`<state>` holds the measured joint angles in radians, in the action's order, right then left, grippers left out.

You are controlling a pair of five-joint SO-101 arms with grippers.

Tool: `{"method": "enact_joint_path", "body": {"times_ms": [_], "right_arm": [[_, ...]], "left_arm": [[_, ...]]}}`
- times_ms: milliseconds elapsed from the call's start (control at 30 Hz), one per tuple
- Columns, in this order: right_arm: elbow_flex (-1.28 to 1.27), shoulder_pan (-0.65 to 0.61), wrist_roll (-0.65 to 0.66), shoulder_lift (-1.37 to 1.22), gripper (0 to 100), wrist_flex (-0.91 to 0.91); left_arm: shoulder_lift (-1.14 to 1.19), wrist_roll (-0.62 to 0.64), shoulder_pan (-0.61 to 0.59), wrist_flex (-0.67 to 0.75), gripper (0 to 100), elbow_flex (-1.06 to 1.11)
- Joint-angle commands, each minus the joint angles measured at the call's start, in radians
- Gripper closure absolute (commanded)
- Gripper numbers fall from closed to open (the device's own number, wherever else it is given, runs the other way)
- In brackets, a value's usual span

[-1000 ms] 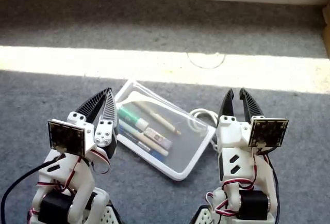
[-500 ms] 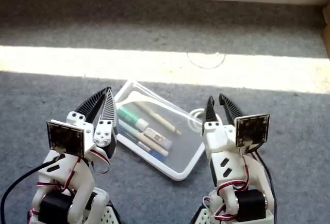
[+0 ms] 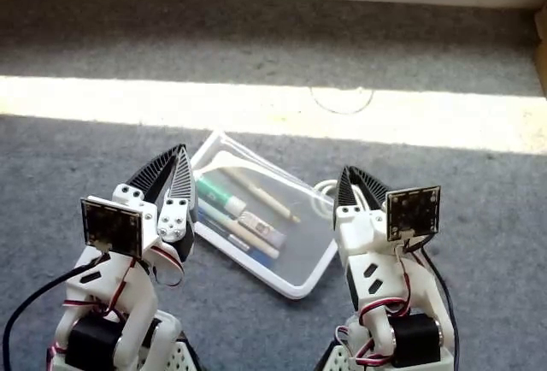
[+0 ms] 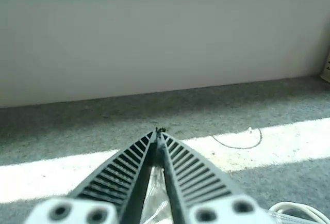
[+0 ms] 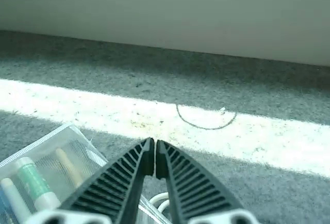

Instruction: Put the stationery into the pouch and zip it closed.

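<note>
Pouch (image 3: pixel 318 243) lies between left hand (image 3: pixel 180 150) and right hand (image 3: pixel 346 171) — both pinched closed.

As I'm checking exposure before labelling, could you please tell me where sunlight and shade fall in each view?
High view: a bright sun band crosses the carpet behind the pouch, which lies in shade. Left wrist view: the band lies between shaded carpet strips. Right wrist view: it lies beyond the pouch.

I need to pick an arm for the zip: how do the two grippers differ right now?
The left gripper is at the pouch's left edge; the right gripper is at its right corner, by the white loop. The left gripper slants rightward, the right gripper slightly leftward. Both are shut, nothing visibly between their tips.
</note>
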<state>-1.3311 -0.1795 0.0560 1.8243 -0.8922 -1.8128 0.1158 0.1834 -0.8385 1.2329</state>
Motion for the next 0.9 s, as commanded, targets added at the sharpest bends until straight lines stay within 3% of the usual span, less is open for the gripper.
{"method": "enact_joint_path", "body": {"times_ms": [0, 433, 867], "right_arm": [[0.021, -0.010, -0.006, 0.016, 99.5, -0.008], [0.182, -0.008, -0.046, 0.018, 99.4, -0.191], [0.193, -0.004, -0.044, 0.018, 98.9, -0.197]], "left_arm": [[-0.007, 0.005, -0.016, 0.025, 99, -0.004], [-0.007, 0.005, -0.007, 0.026, 99, 0.010], [-0.008, 0.005, -0.036, 0.087, 99, 0.010]]}}
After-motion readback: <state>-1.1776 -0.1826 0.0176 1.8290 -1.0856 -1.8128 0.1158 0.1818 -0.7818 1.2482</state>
